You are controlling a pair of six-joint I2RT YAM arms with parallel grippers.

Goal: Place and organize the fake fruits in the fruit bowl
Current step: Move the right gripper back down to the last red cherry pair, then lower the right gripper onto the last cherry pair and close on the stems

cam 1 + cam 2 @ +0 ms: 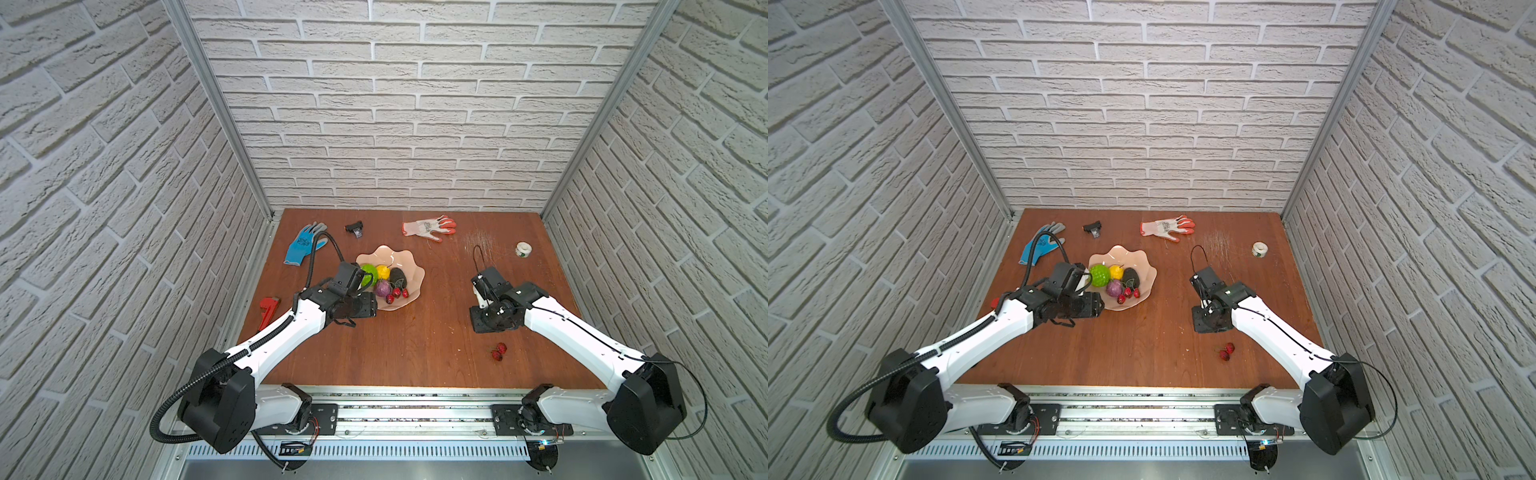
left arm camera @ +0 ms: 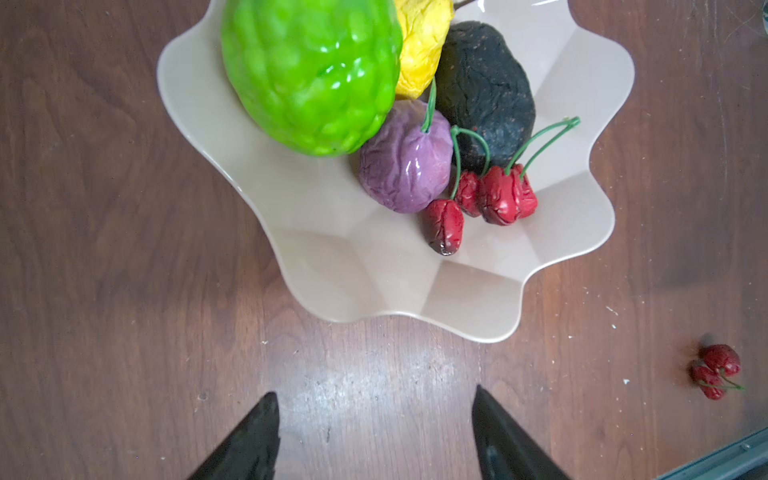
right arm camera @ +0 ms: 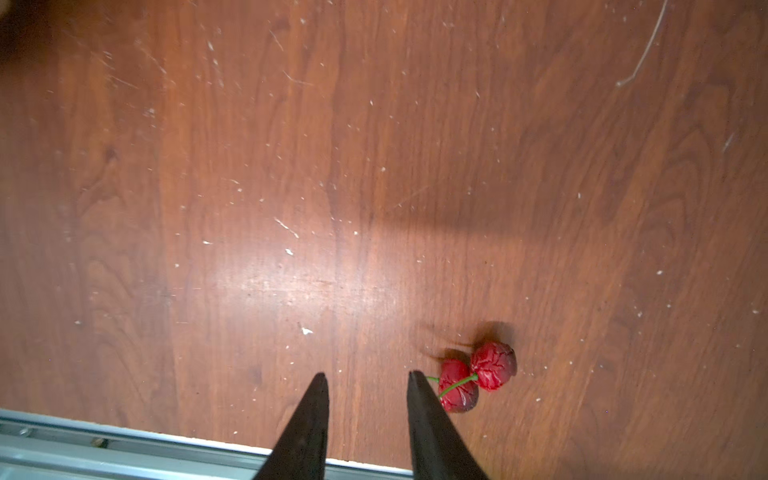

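- The fruit bowl (image 2: 374,266) stands left of the table's middle. It holds the green ball (image 2: 311,75), yellow fruit (image 2: 422,45), avocado (image 2: 486,91), purple fruit (image 2: 405,166) and a cluster of red berries (image 2: 482,199). They are packed touching one another, leaving one part of the bowl bare.
- The left hand (image 2: 374,399) hovers over bare table just beside the bowl's rim, released and empty. It is likely placed there to tidy the pile.
- One loose pair of berries (image 3: 478,378), joined by green stems, lies near the front right, well apart from the bowl.
- The right hand (image 3: 365,378) hangs over the table, released, with nothing between its fingers. The pair sits just beside one fingertip, so the hand looks offset for a pickup.
- The blue glove (image 1: 303,243), orange-white glove (image 1: 428,227), tape roll (image 1: 523,249) and red wrench (image 1: 268,309) lie at the edges. None of them blocks the path to the bowl, though the left arm may crowd it.
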